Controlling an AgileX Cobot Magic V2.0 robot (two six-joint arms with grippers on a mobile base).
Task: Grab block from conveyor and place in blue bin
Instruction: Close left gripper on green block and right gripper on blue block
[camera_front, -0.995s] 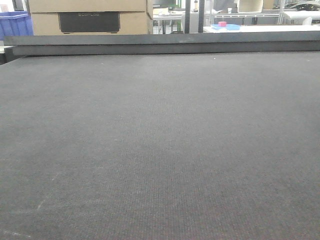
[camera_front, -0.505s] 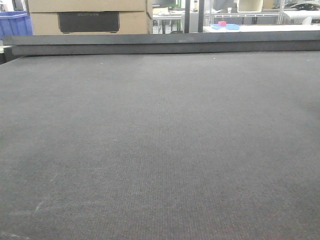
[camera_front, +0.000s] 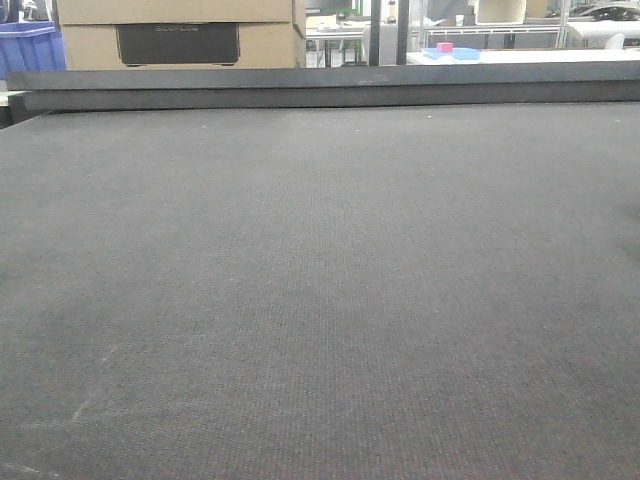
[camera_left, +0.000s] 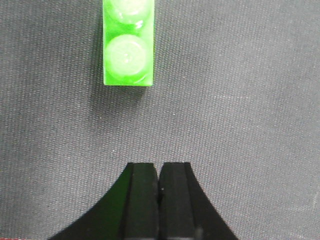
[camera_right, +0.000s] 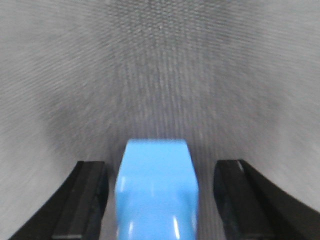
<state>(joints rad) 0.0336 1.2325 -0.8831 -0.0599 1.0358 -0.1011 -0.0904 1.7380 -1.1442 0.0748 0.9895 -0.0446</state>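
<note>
— Where's the block; what room?
— The green block (camera_left: 128, 50) lies on the conveyor (camera_left: 240, 100) ahead of my left gripper (camera_left: 159, 182), whose jaws are pressed together; its far end is cut off; open room on every side.
— And the right?
— My right gripper (camera_right: 160, 167) is spread; a blue block (camera_right: 156, 195) sits between the fingers (camera_right: 85, 200), gaps both sides; blurred, near end cut off.

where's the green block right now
In the left wrist view the green block lies on the conveyor ahead of the shut left hand, offset toward image left.

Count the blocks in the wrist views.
2: green block on the conveyor ahead of the left hand; blue block between the fingers of the right hand. Others may be hidden.
</note>
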